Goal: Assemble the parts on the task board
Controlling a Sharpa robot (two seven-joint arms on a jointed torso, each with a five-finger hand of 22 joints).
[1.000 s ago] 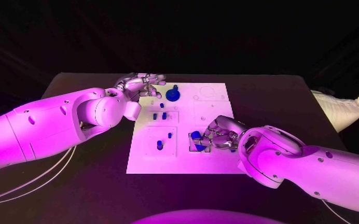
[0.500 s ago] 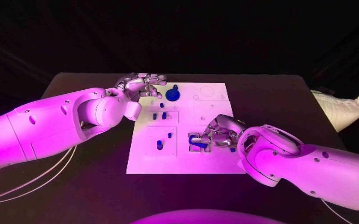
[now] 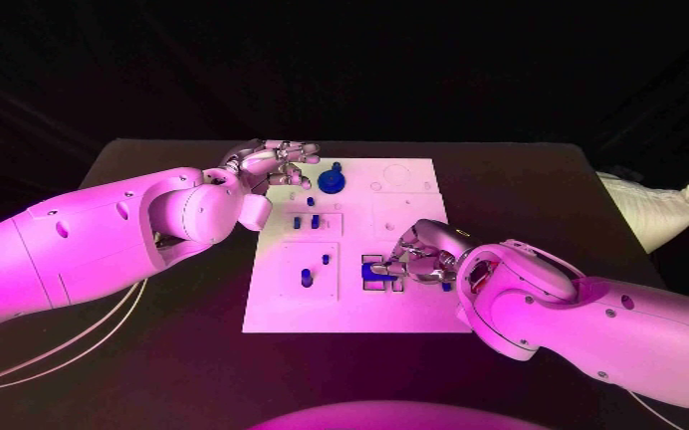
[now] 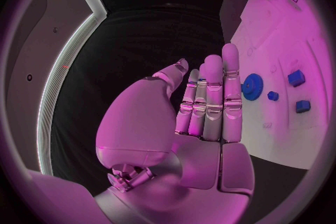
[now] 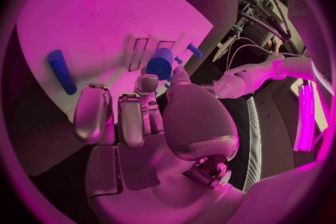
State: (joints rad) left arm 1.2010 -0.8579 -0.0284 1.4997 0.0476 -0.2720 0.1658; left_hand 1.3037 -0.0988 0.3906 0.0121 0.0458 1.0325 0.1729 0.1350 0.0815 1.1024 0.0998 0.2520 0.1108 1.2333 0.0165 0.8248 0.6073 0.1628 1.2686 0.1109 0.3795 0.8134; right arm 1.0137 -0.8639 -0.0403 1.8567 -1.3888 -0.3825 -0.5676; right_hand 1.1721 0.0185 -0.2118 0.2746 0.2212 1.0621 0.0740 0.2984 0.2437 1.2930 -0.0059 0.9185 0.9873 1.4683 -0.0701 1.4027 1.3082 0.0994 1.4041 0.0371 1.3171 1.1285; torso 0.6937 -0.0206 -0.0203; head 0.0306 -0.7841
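A black table (image 3: 172, 350) carries the white task board (image 3: 288, 313) lying flat at its middle

The task board (image 3: 387, 311) is white, on a black table (image 3: 158, 350). The parts, such as the gear (image 3: 332, 184), are blue. Both hands are silver.

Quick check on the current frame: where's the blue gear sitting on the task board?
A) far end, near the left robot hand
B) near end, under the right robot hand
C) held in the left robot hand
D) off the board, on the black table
A: the blue gear lies on the far part of the task board, just beside the left robot hand, whose straight fingers hold nothing in the left wrist view.
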